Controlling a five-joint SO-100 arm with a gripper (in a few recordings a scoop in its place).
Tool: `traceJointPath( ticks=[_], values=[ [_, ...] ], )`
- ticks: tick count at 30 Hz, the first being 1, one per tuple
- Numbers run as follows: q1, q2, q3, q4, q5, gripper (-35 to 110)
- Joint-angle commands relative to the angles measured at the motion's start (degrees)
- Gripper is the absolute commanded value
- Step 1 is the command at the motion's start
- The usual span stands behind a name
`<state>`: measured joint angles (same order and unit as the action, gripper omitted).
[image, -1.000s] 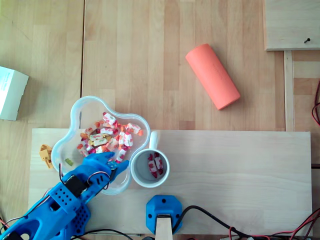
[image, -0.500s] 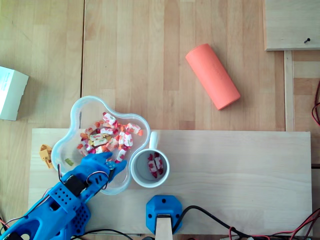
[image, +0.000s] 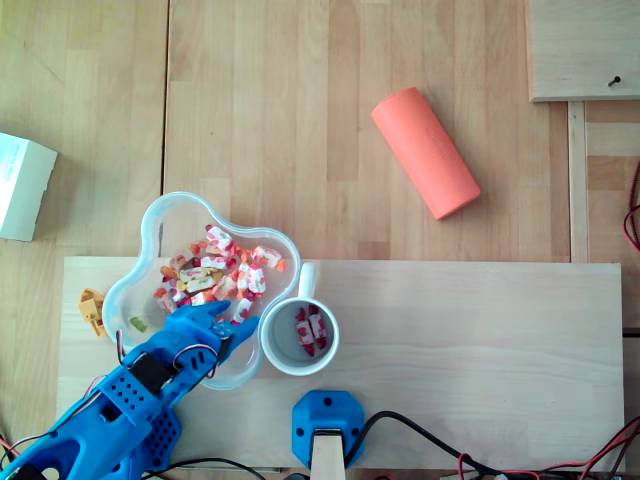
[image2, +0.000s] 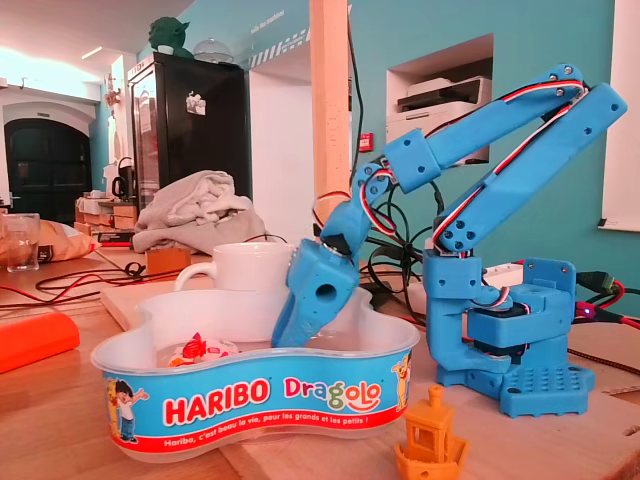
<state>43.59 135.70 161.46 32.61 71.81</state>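
A clear flower-shaped Haribo tub (image: 160, 225) (image2: 250, 395) holds several red, white and orange wrapped candies (image: 215, 270). My blue gripper (image: 235, 317) (image2: 300, 325) reaches down into the tub's side nearest the mug, among the candies. In the overhead view its two fingertips stand slightly apart, and I cannot make out anything held between them. In the fixed view the tub wall hides the tips. A white mug (image: 283, 352) (image2: 245, 268) stands right beside the tub with a few candies (image: 308, 330) inside.
An orange cylinder (image: 425, 152) (image2: 30, 340) lies on the table beyond the board. A small orange boat figure (image: 92, 308) (image2: 430, 440) sits by the tub. A white box (image: 20, 185) lies at the left edge. The arm's blue base (image: 325, 425) (image2: 510, 340) stands at the board's front.
The gripper stayed practically still within the tub. Tub, mug and candies stay in place.
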Motion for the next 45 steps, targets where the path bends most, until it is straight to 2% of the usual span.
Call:
traceJointPath(
  ticks=[1,15,26,36,45],
  values=[
    [0.8,1.0,-0.4,-0.4,0.4,21],
    [0.9,0.9,-0.3,-0.4,0.5,-3],
    [0.9,1.8,-1.8,-0.4,0.4,-2],
    [-0.1,1.8,-10.4,0.3,0.4,-2],
    [-0.1,1.8,-22.9,13.4,0.4,-2]
  ],
)
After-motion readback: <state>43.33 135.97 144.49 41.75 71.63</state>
